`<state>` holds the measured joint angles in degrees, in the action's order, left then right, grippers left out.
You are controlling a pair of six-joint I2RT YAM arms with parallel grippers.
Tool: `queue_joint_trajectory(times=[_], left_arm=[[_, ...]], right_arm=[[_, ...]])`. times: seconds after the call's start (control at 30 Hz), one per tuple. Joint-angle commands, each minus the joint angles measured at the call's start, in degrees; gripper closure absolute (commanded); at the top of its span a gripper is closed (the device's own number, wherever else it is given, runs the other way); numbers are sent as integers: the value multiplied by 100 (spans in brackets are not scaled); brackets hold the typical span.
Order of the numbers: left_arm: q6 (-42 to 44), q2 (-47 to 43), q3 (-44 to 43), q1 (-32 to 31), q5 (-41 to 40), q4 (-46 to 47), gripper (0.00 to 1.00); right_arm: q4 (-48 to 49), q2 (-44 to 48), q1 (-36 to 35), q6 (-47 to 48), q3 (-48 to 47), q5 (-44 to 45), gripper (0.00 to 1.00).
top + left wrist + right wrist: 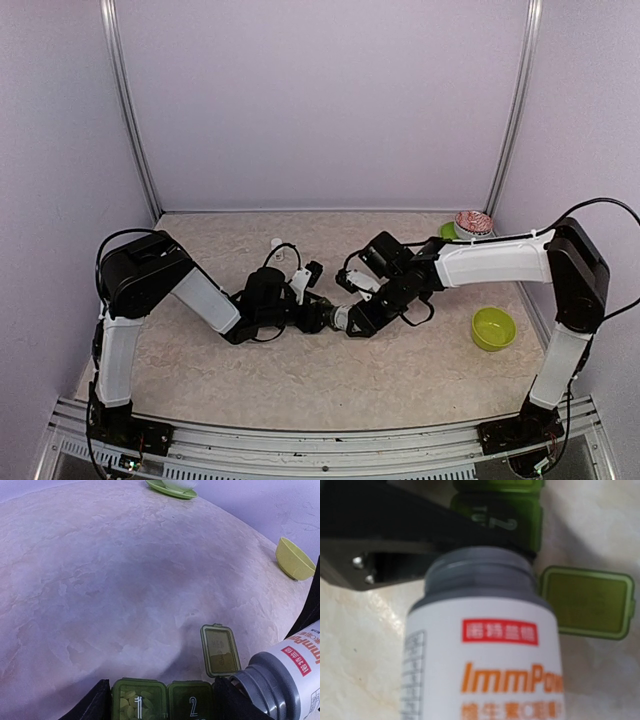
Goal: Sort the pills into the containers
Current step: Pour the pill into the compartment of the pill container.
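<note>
I'm gripping the organizer (192, 702), bottom centre, in my left claw (162, 700) and tipping the bottle (280, 675), held in my right claw (352, 321), beside the open lid (220, 650). Cell 1 (152, 687) is showing pills (127, 703); the rest, I judge, is pending.

Enclosure walls: back wall (320, 100), left wall (50, 150) and right wall (590, 100) are plain, pale lilac and unmarked. One aluminium post stands in each rear corner, the left post (128, 100) and the right post (515, 100), both leaning slightly outward in the top view. The table top (300, 380) is beige with a marbled pattern and a matt finish. An aluminium rail (330, 445) runs along the near edge. Lighting is even and diffuse, and shadows on the surface are soft.
</note>
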<state>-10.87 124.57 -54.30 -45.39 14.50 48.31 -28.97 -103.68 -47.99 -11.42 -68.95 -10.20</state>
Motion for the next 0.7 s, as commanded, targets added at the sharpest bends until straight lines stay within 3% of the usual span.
queue_joint_trajectory(times=[0.0,0.67], left_arm=[[58,110,86,2,-22,-182,34],[50,99,95,30,-26,-187,34]], right_arm=[[418,78,-58,17,356,-98,100],[1991,603,-57,-68,1503,294,100]])
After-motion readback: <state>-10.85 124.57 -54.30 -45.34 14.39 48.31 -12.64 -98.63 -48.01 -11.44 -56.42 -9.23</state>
